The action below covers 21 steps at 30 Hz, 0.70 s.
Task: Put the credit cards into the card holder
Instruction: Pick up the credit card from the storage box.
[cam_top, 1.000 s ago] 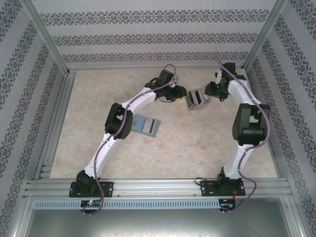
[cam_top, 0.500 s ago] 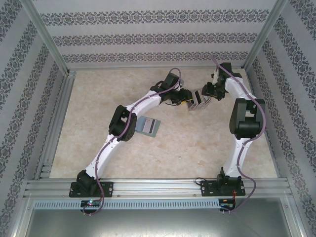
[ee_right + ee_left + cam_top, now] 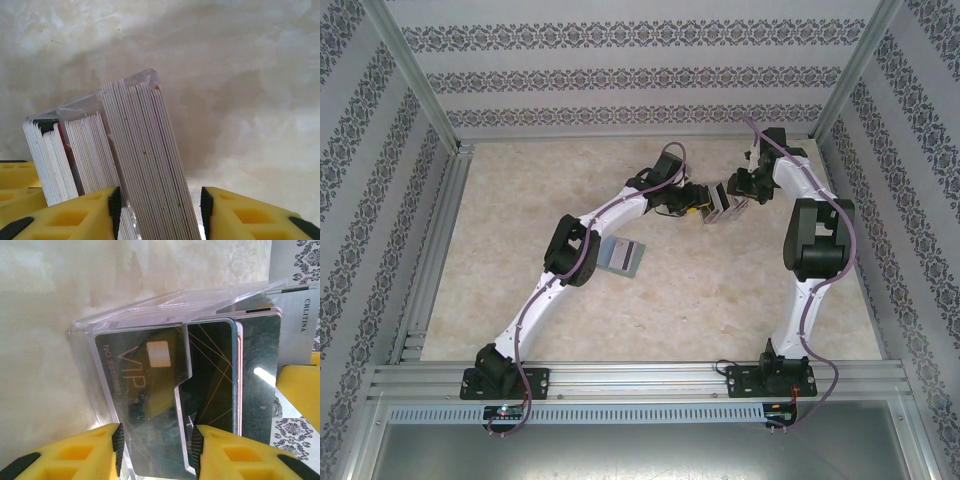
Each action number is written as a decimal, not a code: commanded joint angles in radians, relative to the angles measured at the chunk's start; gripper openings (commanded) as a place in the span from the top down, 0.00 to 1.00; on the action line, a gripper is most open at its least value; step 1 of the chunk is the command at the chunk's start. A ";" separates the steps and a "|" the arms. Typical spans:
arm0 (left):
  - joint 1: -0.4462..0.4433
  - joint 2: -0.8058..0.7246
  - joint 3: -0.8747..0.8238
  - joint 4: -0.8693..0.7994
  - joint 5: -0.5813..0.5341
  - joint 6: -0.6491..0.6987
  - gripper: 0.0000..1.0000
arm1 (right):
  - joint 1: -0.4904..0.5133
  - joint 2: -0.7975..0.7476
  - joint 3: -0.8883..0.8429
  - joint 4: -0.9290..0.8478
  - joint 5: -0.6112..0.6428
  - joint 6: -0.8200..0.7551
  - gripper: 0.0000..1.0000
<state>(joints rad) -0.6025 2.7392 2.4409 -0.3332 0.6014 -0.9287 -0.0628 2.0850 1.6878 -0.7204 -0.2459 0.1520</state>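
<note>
My left fingers (image 3: 693,206) have slid right, up against the clear rack (image 3: 717,204) in the upper middle, and now straddle a dark card (image 3: 150,370). My right fingers (image 3: 734,188) have closed in opposite. Whether either pair clamps, I cannot tell. The card holder (image 3: 620,255) lies well apart, lower left, so pulling a card looks next.

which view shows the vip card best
Left wrist: the VIP card faces the lens, its lettering and chip readable through the clear case. The right wrist gives the card stack edge-on, so it cannot be picked out. From the top, the case is a small grey block.
</note>
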 commanded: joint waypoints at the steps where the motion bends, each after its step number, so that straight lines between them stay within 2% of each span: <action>1: -0.006 0.032 0.021 -0.017 -0.006 0.003 0.57 | 0.008 0.006 0.030 -0.028 0.041 -0.017 0.52; 21: 0.007 -0.010 -0.051 -0.030 -0.023 0.034 0.59 | -0.020 -0.036 0.022 -0.034 0.098 -0.027 0.53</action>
<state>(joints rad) -0.6006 2.7369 2.4222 -0.3244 0.5987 -0.9207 -0.0635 2.0838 1.6917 -0.7296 -0.2008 0.1486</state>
